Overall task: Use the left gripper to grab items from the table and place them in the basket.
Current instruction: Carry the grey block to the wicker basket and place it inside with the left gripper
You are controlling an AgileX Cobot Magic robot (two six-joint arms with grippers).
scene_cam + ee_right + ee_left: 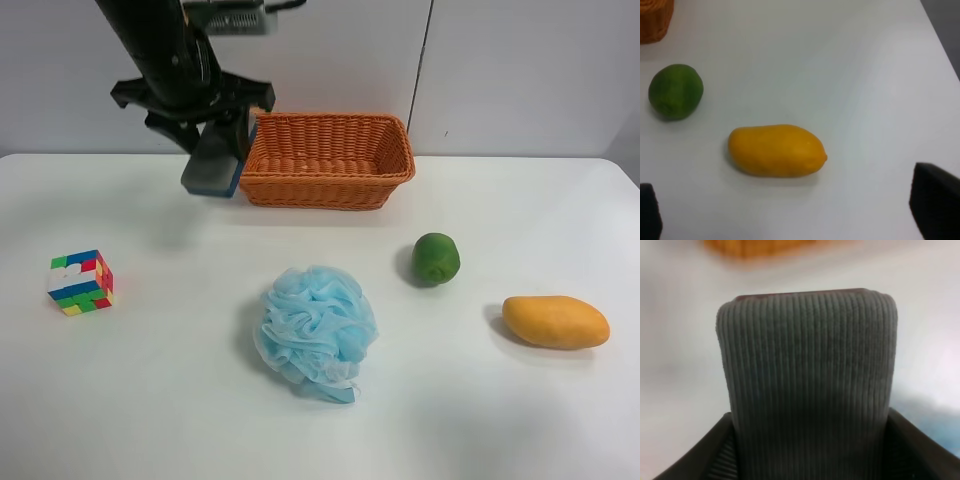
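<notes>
The left hand (228, 128) squeezes the block (212, 165) by one end, beside the basket (330, 190) at the counter's (150, 400) back edge. It looks light and stiff.

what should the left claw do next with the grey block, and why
Probably carry it sideways until it is over the basket, then open. The left claw is shut on the grey block, which hangs beside the basket's end wall, not over its opening, so letting go now would likely miss.
</notes>
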